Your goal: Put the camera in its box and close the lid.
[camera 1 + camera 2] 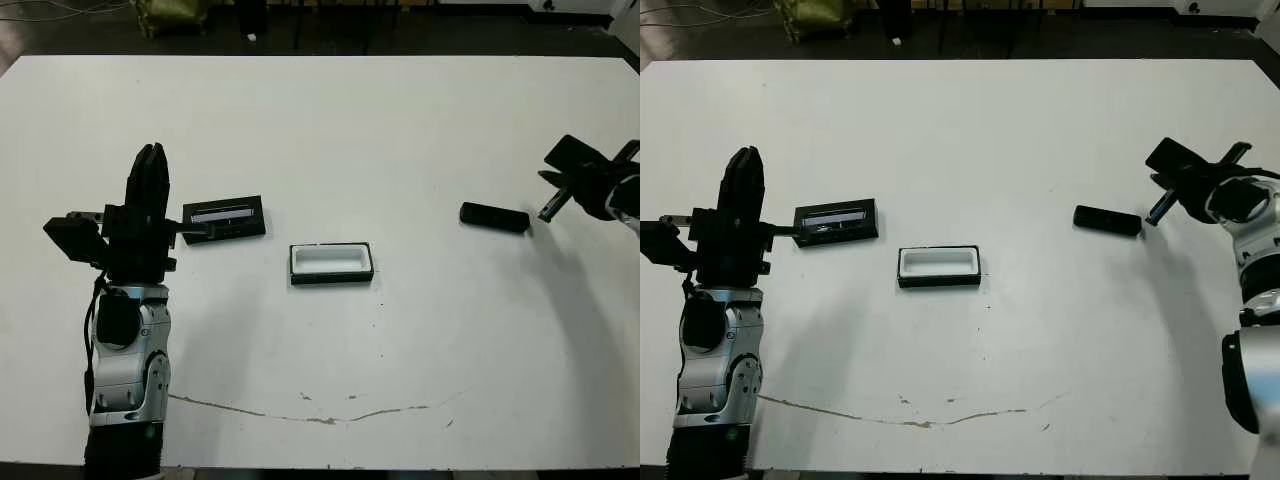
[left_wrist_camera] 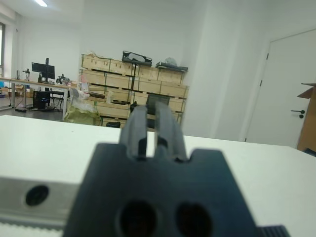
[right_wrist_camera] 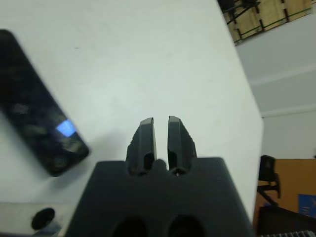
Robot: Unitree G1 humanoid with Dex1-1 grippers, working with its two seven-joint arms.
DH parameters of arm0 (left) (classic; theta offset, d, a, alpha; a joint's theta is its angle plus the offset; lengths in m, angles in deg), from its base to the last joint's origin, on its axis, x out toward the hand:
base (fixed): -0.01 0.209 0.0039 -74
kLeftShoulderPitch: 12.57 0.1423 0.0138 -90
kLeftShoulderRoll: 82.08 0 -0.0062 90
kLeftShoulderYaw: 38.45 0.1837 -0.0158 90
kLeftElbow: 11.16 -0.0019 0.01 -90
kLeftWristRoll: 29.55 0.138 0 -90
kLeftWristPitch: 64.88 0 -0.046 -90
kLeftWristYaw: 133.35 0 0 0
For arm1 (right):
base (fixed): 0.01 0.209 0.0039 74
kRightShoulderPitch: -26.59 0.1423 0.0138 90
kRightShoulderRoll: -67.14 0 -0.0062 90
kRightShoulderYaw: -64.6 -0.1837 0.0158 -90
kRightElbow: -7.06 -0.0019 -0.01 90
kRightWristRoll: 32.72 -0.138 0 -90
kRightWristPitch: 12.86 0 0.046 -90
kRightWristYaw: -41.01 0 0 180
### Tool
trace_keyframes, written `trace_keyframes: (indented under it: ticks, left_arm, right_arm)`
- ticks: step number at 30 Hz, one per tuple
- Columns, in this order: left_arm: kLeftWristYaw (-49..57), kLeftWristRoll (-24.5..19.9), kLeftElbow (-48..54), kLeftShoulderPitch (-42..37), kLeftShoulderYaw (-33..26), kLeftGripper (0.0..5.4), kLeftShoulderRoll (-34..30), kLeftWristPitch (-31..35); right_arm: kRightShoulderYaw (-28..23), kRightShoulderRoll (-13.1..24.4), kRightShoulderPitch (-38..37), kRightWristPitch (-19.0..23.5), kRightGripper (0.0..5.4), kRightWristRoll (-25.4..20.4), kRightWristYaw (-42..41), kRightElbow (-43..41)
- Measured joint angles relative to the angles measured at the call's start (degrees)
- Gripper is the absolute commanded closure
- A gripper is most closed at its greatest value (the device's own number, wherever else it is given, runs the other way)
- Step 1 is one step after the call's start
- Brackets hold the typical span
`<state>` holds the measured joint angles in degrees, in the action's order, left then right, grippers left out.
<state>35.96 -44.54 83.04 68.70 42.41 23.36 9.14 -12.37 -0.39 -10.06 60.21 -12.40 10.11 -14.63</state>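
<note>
Looking down from the head camera, a white tabletop (image 1: 330,130) carries three small things. Near the middle sits the box (image 1: 331,263), a shallow black tray with a white lining, open and with nothing in it. To its left, well apart, lies the lid (image 1: 224,217), flat and black with a pale strip on its face. Far to the right lies the camera (image 1: 494,217), a slim black bar, flat on the tabletop. The left gripper (image 1: 150,185) points forward, tilted a little up, just beside the lid's left end, its jaws pressed narrow and holding nothing. The right gripper (image 1: 1170,160) hangs just right of the camera, not touching it.

The left wrist view shows the left jaws nearly together, with shelves of wooden crates (image 2: 133,84) beyond the tabletop.

The right wrist view shows the right jaws with only a thin slit between them, holding nothing; the camera, its small bluish-white patch (image 3: 65,129) lit, lies off to one side of them.
</note>
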Motion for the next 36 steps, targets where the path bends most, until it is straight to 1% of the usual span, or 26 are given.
trace_keyframes:
  ticks: [7, 17, 23, 31, 36]
  left_arm:
    - [-0.1, -0.4, 0.0, 0.0, 0.0, 5.39, 0.0, 0.0]
    - [-0.1, -1.0, 0.0, 0.0, 0.0, 5.39, 0.0, 0.0]
    - [-0.6, -1.1, -0.2, 0.0, 0.0, 5.39, -0.1, -0.3]
    - [-0.6, -1.1, -0.3, 0.0, -0.1, 5.39, -0.1, -0.3]
    - [-0.6, -1.2, -0.3, 0.0, -0.1, 5.39, -0.1, -0.3]
  right_arm:
    - [-0.6, -0.5, -3.5, -0.5, 5.4, -1.6, -1.3, -0.9]
    - [-0.5, -0.4, -6.5, -0.4, 5.4, -2.1, -2.2, -5.6]
    - [-0.5, -0.3, -7.9, 2.4, 5.4, -2.1, -2.7, -8.8]
    - [-0.6, -0.1, -9.6, 4.5, 5.4, -2.7, -4.1, -12.6]
    - [-1.0, -0.1, -11.6, 7.8, 5.4, -4.0, -6.8, -17.2]
